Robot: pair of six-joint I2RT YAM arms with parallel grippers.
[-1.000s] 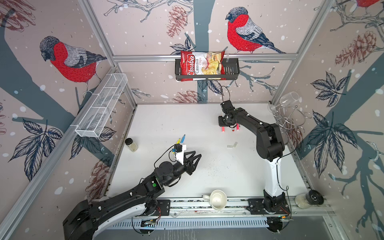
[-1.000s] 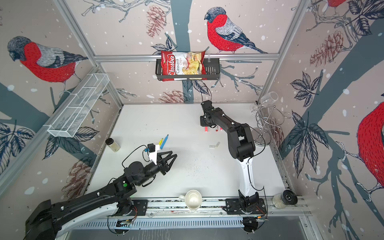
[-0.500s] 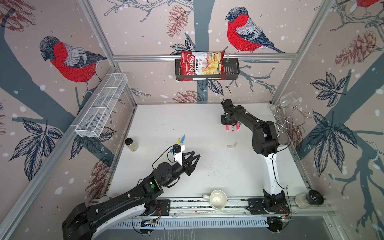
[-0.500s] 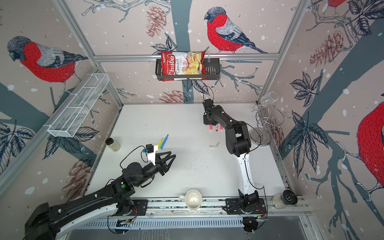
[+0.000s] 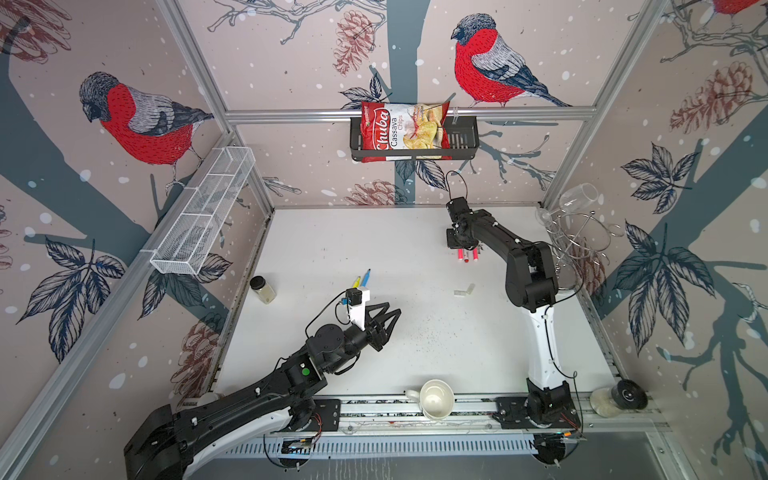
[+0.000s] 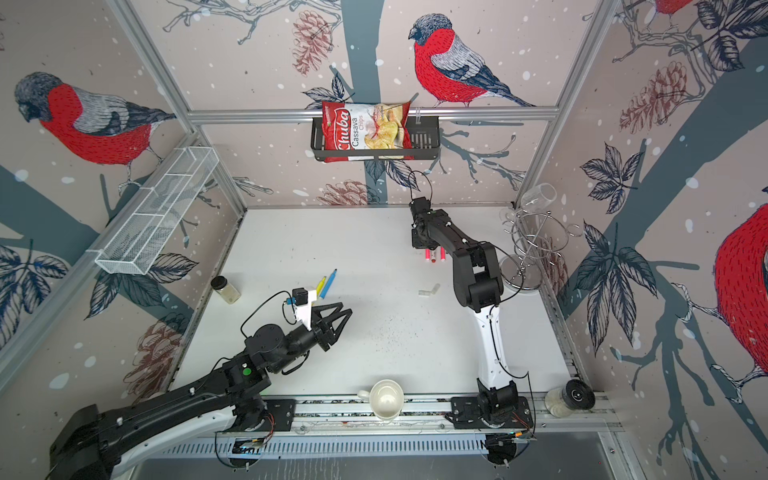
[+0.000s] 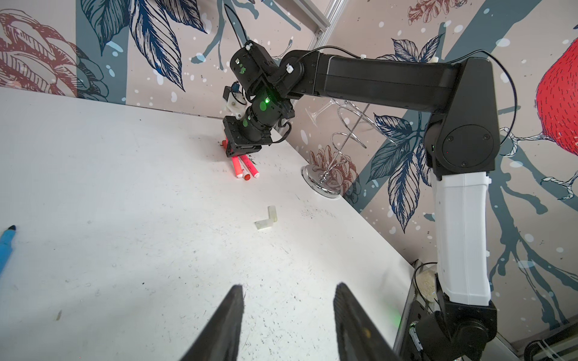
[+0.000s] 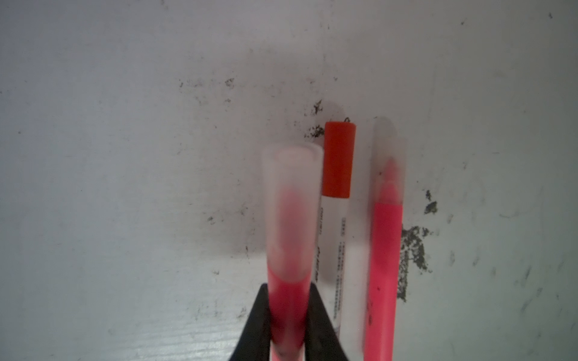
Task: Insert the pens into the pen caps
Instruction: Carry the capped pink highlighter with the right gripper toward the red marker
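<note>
**Item 1.** Right gripper (image 8: 289, 300): jaws closed tight on the barrel of a pink pen (image 8: 287, 290). A translucent cap (image 8: 292, 193) is already seated over the pen's tip (whether the capped end touches the table (image 8: 125, 156) cannot be told).

**Item 2.** Just beside the held pen, lying on the table: a white-bodied pen (image 8: 336, 250) with a red cap (image 8: 339, 159) on its end.

**Item 3.** One place further out on the same side: a second pink pen (image 8: 386, 259), roughly parallel to its neighbour. Its tip shows through a whitish cap (image 8: 389, 156).

**Item 4.** Between the two grippers, well apart from each: two loose caps (image 5: 460, 293). They are whitish and lie end to end at an angle, and neither is fitted to a pen.

**Item 5.** Left gripper (image 7: 289, 287): jaws partly open with nothing between them, poised over bare table.

**Item 6.** Near the left gripper, just past its wrist camera: a blue pen (image 5: 365, 277) and a yellow pen (image 5: 356, 281). They lie side by side with bare tips (no caps close to them).

**Tally (a judgement).**
- Three of the five pens appear finished, and the right gripper looks about to lay the third with the other two.
- The blue and yellow pens remain to be capped.
- The two loose caps match that count, so the task seems a little over halfway done.
</note>
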